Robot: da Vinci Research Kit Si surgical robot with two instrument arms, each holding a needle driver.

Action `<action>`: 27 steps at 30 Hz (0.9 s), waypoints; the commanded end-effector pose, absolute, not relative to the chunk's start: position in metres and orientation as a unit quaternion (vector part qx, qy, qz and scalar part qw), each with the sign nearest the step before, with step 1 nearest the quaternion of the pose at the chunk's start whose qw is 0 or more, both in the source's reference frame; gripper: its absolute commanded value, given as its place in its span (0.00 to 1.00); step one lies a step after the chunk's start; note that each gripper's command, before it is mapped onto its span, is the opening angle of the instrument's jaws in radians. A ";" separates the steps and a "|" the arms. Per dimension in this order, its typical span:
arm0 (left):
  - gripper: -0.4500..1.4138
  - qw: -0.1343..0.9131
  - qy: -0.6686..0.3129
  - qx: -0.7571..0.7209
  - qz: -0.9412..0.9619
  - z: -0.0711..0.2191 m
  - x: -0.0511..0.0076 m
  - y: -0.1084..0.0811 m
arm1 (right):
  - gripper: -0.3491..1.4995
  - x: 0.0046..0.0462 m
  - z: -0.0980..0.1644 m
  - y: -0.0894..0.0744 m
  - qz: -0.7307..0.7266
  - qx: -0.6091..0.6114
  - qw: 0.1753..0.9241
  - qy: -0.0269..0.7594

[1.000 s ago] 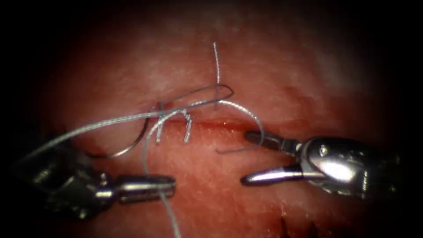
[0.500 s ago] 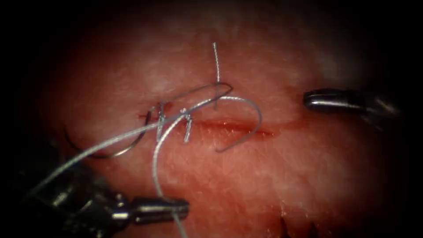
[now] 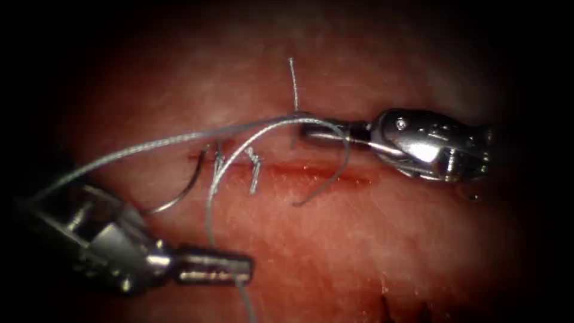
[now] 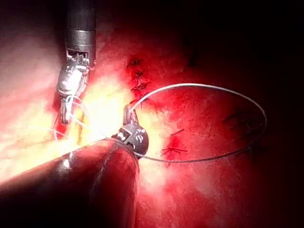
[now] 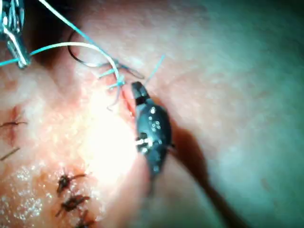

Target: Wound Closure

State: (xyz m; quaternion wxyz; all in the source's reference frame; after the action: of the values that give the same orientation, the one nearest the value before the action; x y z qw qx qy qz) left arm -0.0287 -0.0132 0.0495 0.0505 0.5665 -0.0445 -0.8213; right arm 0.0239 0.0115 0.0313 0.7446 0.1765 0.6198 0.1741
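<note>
Below the cut, the left end effector (image 3: 230, 268) grips thread (image 3: 149, 143); the right end effector (image 3: 317, 130) is closed.

Dark finished stitches (image 5: 67, 181) are sitting in a row on the tissue (image 3: 359, 251), short ends bristling out. Further dark knots (image 4: 173, 151) are lying scattered, and two dark tufts (image 3: 385, 304) are poking up.

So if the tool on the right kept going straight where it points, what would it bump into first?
Probably the thread, looped right at the right tool's tip just above the cut; depth is hard to judge.
</note>
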 end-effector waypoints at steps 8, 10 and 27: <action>0.00 0.019 -0.020 0.559 -0.829 0.057 -0.0307 -0.014 | 0.00 0.0256 0.027 0.009 0.167 0.202 0.732 0.630; 0.00 0.017 -0.014 0.552 -0.833 0.059 -0.0316 -0.015 | 0.00 0.0262 0.027 0.009 0.164 0.206 0.729 0.632; 0.00 0.022 0.007 0.554 -0.832 0.060 -0.0352 -0.016 | 0.00 0.0296 0.026 0.007 0.161 0.201 0.725 0.639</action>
State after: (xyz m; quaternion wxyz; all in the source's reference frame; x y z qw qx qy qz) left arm -0.0350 -0.0146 0.0594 0.0232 0.5541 0.0058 -0.8321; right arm 0.0289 0.0079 0.0262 0.7259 0.1979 0.6386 0.1614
